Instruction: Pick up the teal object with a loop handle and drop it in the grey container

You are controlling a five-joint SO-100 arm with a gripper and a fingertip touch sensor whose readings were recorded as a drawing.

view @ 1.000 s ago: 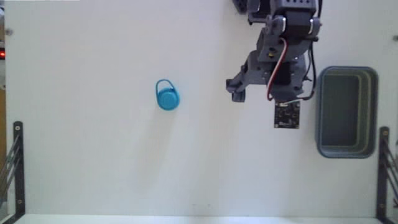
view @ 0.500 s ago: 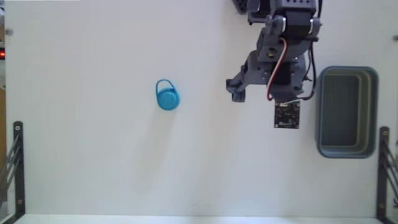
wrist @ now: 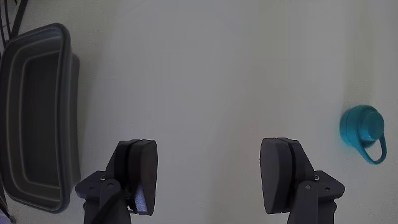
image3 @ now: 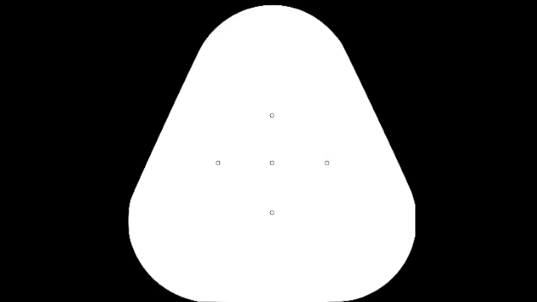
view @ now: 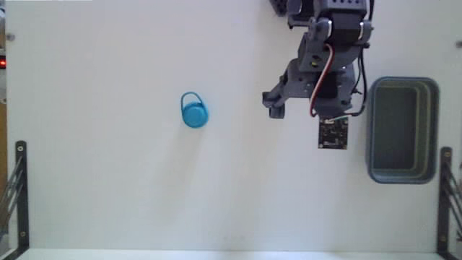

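Observation:
The teal object with a loop handle (view: 194,114) lies on the white table, left of centre in the fixed view, its loop toward the back. In the wrist view the teal object (wrist: 362,126) sits at the far right edge, well outside the fingers. The grey container (view: 372,130) stands at the right edge of the table and appears empty; the wrist view shows the container (wrist: 69,112) at far left. My gripper (view: 315,108) hovers between the two, closer to the container. The gripper (wrist: 211,155) is open wide, with only bare table between its dark fingers (wrist: 140,168).
Black metal brackets stand at the table's left edge (view: 16,188) and right edge (view: 447,191) near the front. The arm's base (view: 325,11) is at the back, right of centre. White tabletop (view: 108,180) stretches around the teal object.

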